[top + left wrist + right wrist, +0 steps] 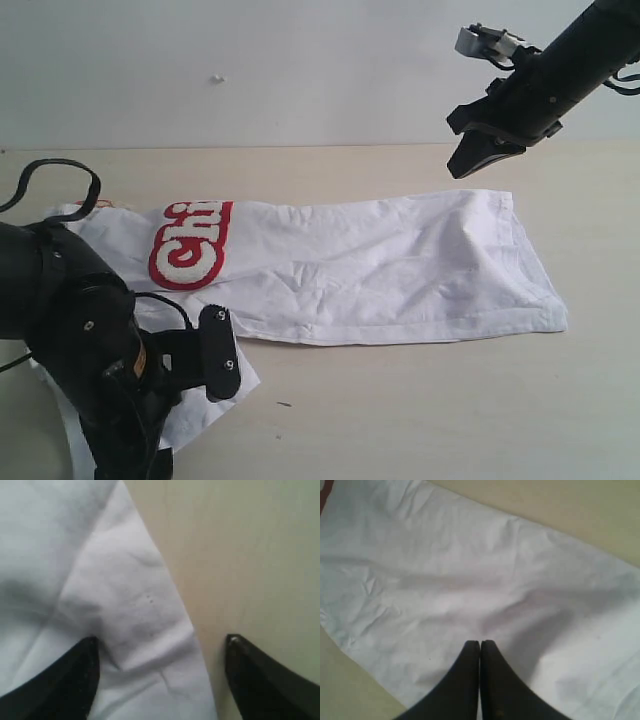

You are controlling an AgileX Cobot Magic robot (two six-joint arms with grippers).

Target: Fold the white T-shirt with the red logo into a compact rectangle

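White T-shirt point(380, 265) in strip across table point(400, 420), red logo point(190, 245) leftward. Left gripper point(162, 641) jaws apart astride its edge by near-left corner, set to pinch; right gripper point(480, 644) shut, empty, raised clear.

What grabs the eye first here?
A white T-shirt lies as a long strip across the table, its red logo cut off by a fold at left. The left pincer sits low and open over the shirt's near-left edge. The right pincer hangs shut above the far right.
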